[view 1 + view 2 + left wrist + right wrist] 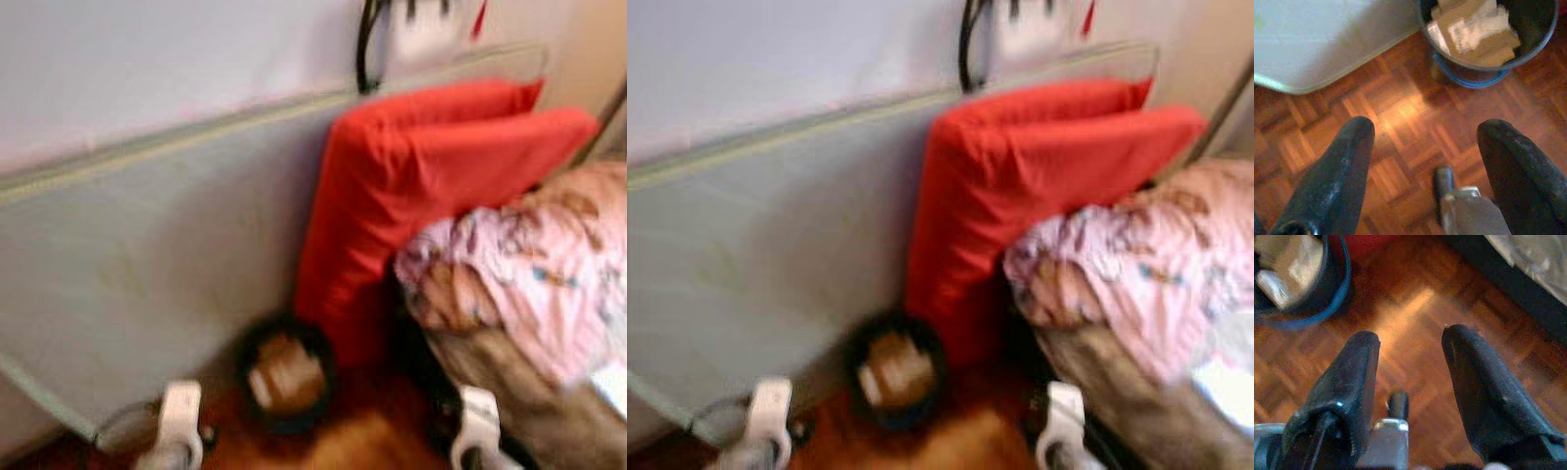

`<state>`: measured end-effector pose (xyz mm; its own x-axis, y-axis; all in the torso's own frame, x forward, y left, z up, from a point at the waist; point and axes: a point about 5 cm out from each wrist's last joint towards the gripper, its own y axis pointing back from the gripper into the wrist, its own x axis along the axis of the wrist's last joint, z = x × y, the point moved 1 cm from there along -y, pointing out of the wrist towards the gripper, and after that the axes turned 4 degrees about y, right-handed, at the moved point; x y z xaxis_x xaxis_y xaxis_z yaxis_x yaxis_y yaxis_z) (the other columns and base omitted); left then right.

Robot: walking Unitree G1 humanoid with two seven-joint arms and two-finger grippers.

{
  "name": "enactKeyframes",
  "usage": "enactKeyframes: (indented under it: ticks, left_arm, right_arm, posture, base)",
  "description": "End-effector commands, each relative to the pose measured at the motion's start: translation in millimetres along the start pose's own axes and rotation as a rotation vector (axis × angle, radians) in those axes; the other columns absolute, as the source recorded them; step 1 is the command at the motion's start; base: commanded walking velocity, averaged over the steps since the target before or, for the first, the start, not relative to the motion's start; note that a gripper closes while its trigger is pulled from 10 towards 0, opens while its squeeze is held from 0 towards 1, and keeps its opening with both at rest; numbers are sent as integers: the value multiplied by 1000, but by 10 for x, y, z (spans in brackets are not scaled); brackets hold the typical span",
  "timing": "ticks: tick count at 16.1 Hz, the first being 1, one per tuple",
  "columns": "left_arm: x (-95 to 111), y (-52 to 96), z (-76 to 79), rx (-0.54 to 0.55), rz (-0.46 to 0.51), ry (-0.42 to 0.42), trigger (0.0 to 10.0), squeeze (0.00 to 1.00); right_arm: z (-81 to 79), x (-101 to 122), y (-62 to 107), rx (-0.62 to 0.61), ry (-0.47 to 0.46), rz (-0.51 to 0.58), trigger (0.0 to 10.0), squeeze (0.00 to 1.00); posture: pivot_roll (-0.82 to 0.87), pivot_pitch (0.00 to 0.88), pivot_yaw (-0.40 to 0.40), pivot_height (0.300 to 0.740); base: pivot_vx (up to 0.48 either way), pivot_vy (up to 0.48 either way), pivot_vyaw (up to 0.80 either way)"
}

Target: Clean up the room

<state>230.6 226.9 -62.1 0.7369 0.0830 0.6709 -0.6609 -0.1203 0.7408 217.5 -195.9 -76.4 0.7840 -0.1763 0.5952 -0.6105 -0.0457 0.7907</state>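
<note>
A black round bin (286, 372) with cardboard and paper scraps in it stands on the parquet floor, at the foot of a red folded cushion (411, 186). In the left wrist view my left gripper (1426, 129) hangs open over bare floor, the bin (1488, 29) a short way beyond its fingertips. My right gripper (1410, 337) is open too, low over the floor, with the bin (1298, 279) off to one side. Neither holds anything. The head views are blurred.
A large grey-green panel (147, 264) leans on the wall at the left. On the right a bed carries a rumpled pink floral blanket (529, 264); its dark edge (1528, 289) runs close to my right gripper. Black cables (367, 49) hang on the wall.
</note>
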Motion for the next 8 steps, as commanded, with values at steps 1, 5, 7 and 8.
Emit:
enactKeyframes:
  ticks: [1, 5, 7, 8]
  left_arm:
    - [-19, 3, -24, 6, -13, 6, 10000, 0]
    - [-21, 3, -22, 6, -13, 8, 10000, 0]
    - [-23, 3, -23, 9, -13, 19, 10000, 0]
    - [-29, 3, -22, 8, -19, 22, 10000, 0]
  right_arm:
    - [-24, 76, -11, 4, -2, 22, 10000, 0]
    - [-22, 74, -11, 5, 1, 20, 10000, 0]
    - [-23, 73, -11, 7, 2, 18, 10000, 0]
    - [-24, 70, -11, 7, 5, 13, 10000, 0]
  posture:
    - [32, 0, -31, 740]
    - [31, 0, -32, 740]
    - [31, 0, -32, 740]
    - [31, 0, -32, 740]
  base:
    - [0, -326, 0]
    - [0, -323, 0]
    - [0, -135, 0]
    - [0, 0, 0]
